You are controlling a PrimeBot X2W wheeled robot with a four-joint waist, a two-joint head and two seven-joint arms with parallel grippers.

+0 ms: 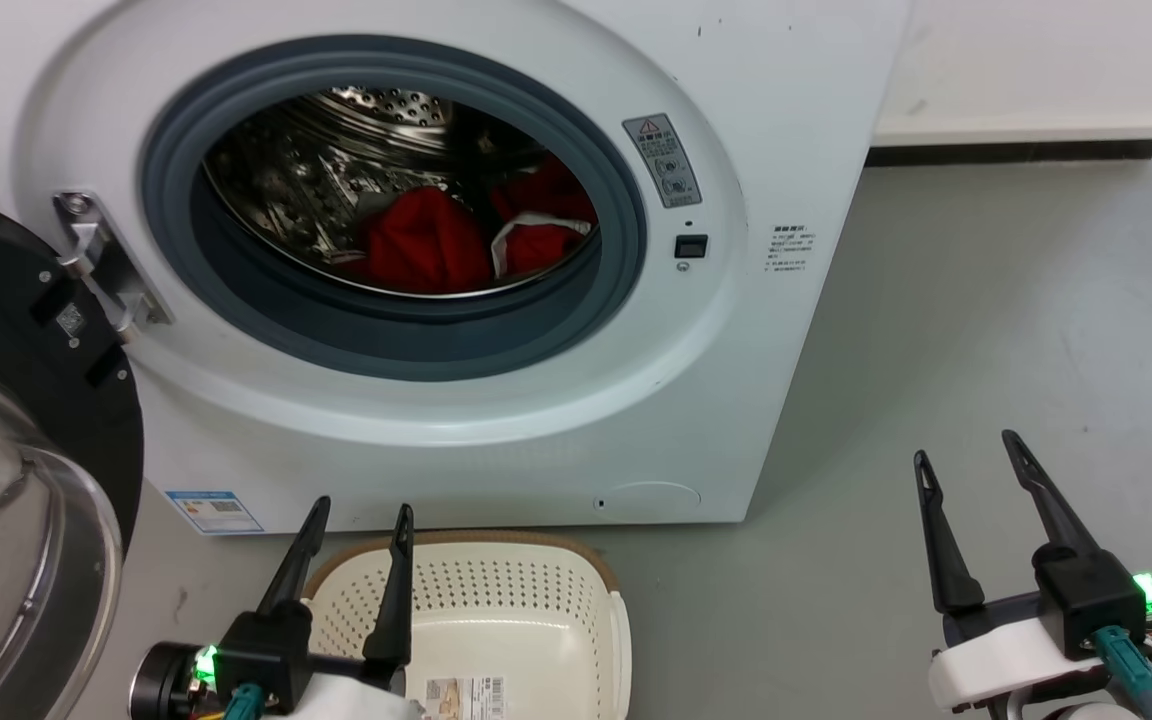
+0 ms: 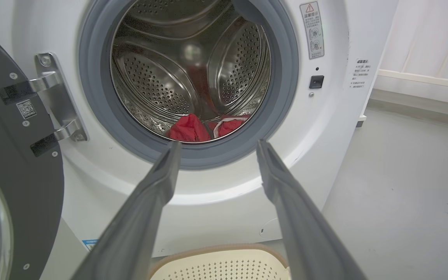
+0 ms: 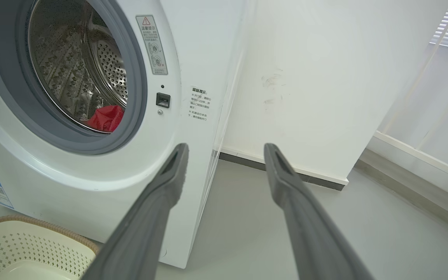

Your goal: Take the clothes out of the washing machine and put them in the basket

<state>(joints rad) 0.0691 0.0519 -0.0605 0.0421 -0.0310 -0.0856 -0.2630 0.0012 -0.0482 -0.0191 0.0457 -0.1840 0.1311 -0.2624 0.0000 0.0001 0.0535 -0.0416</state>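
clothes (image 1: 436, 245) in washing machine (image 1: 536, 430) drum (image 1: 326, 170) at 12 o'clock, basket (image 1: 576, 590) at 6 o'clock. left end effector (image 1: 363, 505) and right end effector (image 1: 966, 445) both spread wide, holding nothing.

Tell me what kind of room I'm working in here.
Probably a laundry area indoors: an open front-loading washing machine holding red clothes, a perforated basket on the grey floor before it.

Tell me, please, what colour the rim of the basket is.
Brown, around the cream basket; the head view shows it best.
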